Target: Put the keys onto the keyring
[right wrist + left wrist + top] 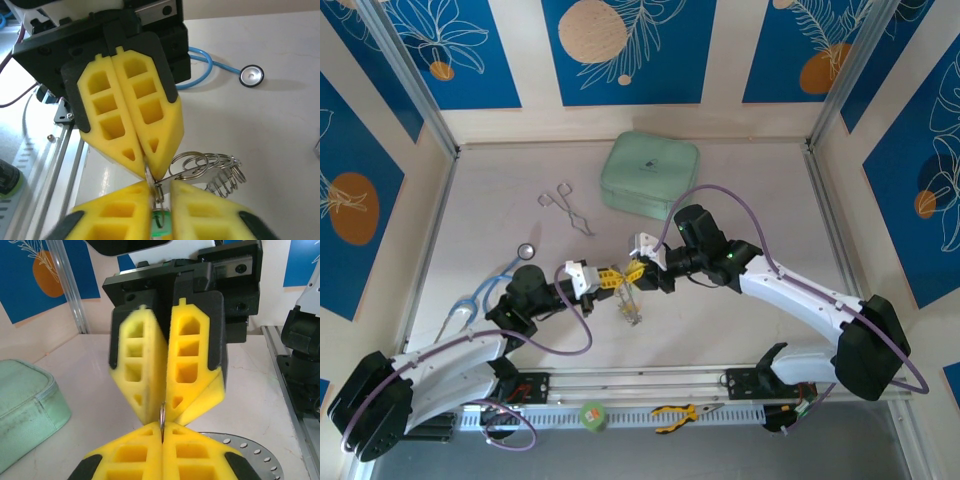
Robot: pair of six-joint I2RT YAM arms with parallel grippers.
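Note:
My two grippers meet tip to tip above the middle of the table. The left gripper is shut on the thin wire of the keyring. The keyring's bunch of small metal loops hangs to one side and droops below the fingers. My right gripper faces the left one, its fingers closed to a narrow gap. The green-headed key fills that gap, with a small ring of the keyring just above it. One finger of the right gripper looks blurred in the left wrist view.
A mint-green zip pouch lies at the back, silver forceps to its left. A blue stethoscope lies by the left arm. Yellow-handled pliers and a small round green object rest on the front rail.

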